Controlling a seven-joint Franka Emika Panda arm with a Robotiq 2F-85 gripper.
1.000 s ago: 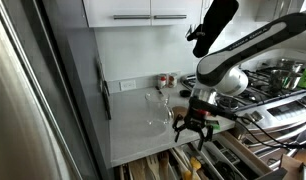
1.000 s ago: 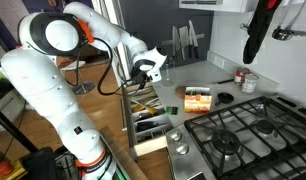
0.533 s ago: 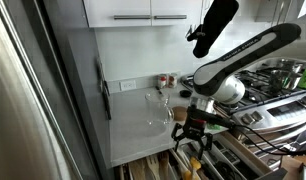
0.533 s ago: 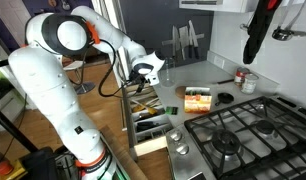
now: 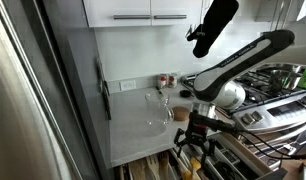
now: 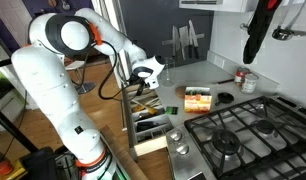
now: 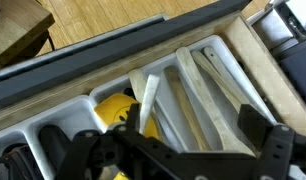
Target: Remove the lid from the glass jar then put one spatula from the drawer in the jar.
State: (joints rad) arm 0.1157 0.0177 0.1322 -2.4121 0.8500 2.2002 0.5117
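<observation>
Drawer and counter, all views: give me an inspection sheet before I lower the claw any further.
Surface: white counter, a round brown wooden piece beside the jar.
Job's things: glass jar upright on the counter, lid state too small to tell; drawer open; wooden spatulas lying in its tray.
Clutter: yellow utensil in a neighbouring compartment; orange box on the counter by the stove.
Grippers: claw open and empty, above the drawer tray.
Cables: black cable looping beside the arm.
Surroundings: gas stove; oven mitt hanging above it; white cupboards over the counter.
</observation>
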